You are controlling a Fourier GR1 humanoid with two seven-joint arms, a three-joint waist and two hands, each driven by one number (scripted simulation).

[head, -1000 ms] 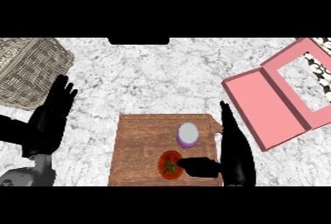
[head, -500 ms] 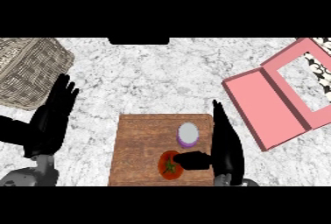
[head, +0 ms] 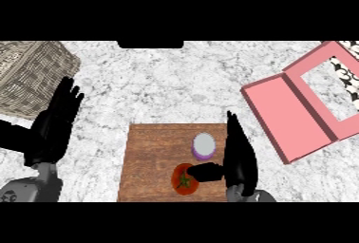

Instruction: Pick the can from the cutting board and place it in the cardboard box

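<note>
A purple can [head: 203, 145] with a silver top stands upright on the wooden cutting board [head: 152, 156]. My right hand [head: 238, 156] is just to the can's right, edge-on, fingers straight and pointing away, thumb reaching left over a red tomato [head: 184, 178] below the can. The hand is open and holds nothing. The pink cardboard box [head: 294, 114] lies open at the right, its windowed lid [head: 338, 90] folded back. My left hand [head: 54, 121] rests open at the left, fingers up.
A wicker basket [head: 29, 73] sits at the upper left, behind my left hand. The counter is grey-white marble. A dark object [head: 150, 44] shows at the far edge.
My right hand has shifted left toward the can, from the board's right edge onto the board. The can, tomato and left hand have not moved.
</note>
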